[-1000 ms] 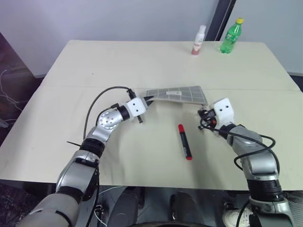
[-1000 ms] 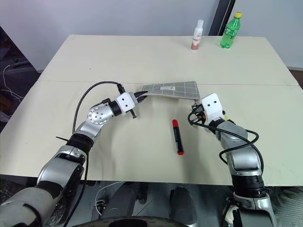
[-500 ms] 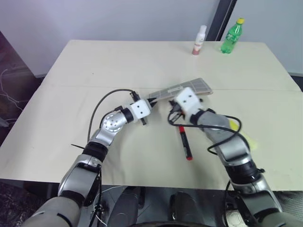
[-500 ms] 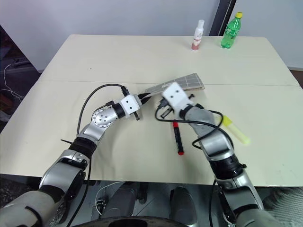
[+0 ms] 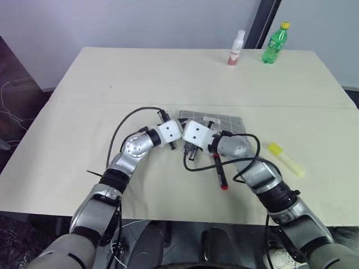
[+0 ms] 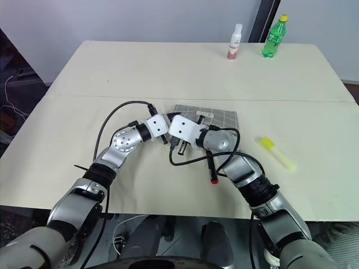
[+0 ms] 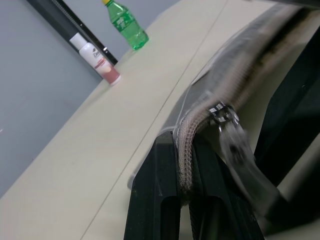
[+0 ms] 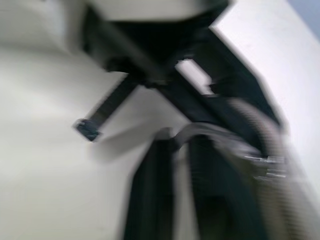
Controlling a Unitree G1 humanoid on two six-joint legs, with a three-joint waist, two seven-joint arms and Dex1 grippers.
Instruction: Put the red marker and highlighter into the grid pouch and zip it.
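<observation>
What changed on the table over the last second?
The right gripper swung left from the grid pouch's right end to its left end, beside the left gripper. The highlighter now lies uncovered on the table. The left gripper stayed shut on the pouch's left end. The red marker and both bottles have not moved.

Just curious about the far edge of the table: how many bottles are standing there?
2. A white and pink bottle stands at the table's far edge, and a green bottle with a yellow cap stands apart to its right.
</observation>
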